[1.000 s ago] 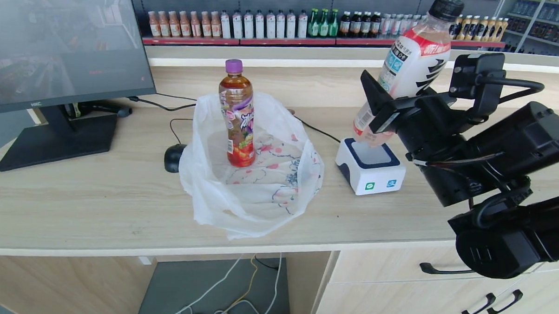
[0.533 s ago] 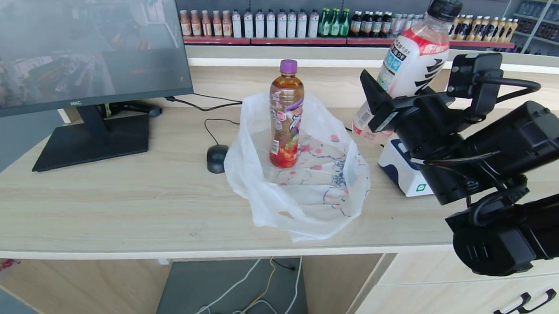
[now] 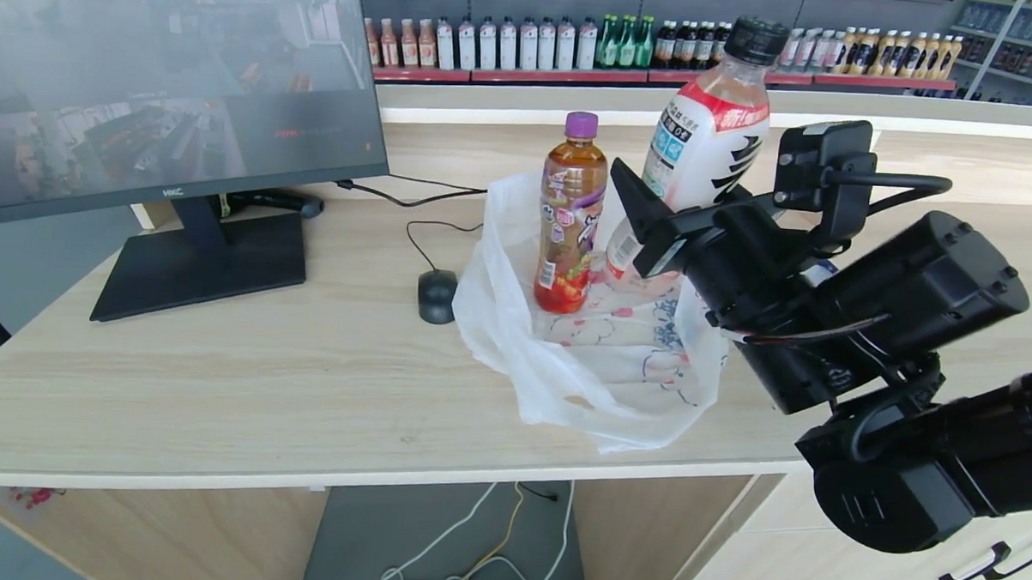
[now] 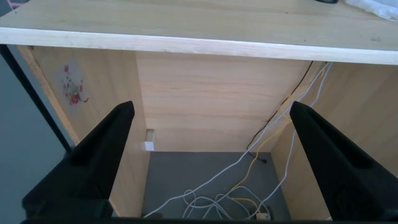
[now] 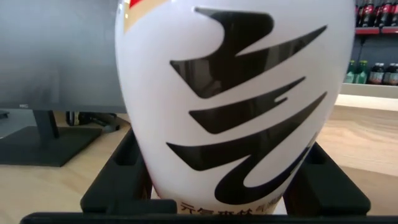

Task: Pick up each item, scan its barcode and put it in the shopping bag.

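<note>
A white plastic shopping bag [image 3: 599,370] lies open on the wooden counter. Inside it a brown tea bottle [image 3: 569,232] with a purple cap stands upright. My right gripper [image 3: 655,230] is shut on a white bottle [image 3: 701,142] with a black cap and holds it tilted over the bag, its base just right of the tea bottle. In the right wrist view the white bottle [image 5: 236,106] sits between the black fingers [image 5: 118,180]. My left gripper [image 4: 211,155] is open with nothing between its fingers, down in front of the counter's underside.
A monitor [image 3: 171,80] on a black stand occupies the counter's left, with a black mouse [image 3: 437,294] and cables beside the bag. A corner of the white scanner [image 3: 823,271] peeks out behind my right arm. Shelves of bottles [image 3: 576,43] line the back. Cables [image 4: 236,186] hang under the counter.
The head camera has turned, shifting the whole scene. My right gripper has carried the white bottle from over the scanner leftward to over the bag, beside the tea bottle.
</note>
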Robot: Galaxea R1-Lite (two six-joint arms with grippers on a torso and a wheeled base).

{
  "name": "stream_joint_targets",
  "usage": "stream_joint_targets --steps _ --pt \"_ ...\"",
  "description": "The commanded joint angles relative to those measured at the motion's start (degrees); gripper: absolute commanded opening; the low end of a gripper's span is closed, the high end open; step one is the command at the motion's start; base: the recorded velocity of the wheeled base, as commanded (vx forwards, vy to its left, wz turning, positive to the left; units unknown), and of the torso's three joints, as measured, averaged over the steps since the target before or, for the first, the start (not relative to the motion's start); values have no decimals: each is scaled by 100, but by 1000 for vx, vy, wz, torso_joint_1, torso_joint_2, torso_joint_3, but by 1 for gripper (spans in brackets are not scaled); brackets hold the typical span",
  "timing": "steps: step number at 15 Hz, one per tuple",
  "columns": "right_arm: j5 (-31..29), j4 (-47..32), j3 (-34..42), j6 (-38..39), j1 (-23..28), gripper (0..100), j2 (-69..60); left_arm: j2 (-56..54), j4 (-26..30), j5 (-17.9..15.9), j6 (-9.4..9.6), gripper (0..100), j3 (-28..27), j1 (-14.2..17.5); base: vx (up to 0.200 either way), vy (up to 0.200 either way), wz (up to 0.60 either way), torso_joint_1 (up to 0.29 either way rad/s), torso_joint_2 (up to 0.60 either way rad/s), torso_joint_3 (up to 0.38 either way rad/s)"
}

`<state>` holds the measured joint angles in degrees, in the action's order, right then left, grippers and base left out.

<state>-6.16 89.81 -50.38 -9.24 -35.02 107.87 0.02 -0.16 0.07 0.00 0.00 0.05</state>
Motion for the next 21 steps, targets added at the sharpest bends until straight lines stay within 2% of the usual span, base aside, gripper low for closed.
stream_joint_targets --steps 1,4,6,12,21 --pt "-8 19 -68 1 4 0 287 -2 -2 1 0 100 0 4 0 0 0 0 0 0" --pt "-8 19 -138 -25 400 0 691 -2 -2 1 0 100 0 4 0 0 0 0 0 0" --pt "-8 19 -253 -25 479 0 920 -2 -2 1 0 100 0 4 0 0 0 0 0 0" --pt "-8 19 -516 -95 523 0 1271 -2 -2 1 0 100 0 4 0 0 0 0 0 0" --pt "-8 19 -464 -87 699 0 1535 -2 -2 1 0 100 0 4 0 0 0 0 0 0"
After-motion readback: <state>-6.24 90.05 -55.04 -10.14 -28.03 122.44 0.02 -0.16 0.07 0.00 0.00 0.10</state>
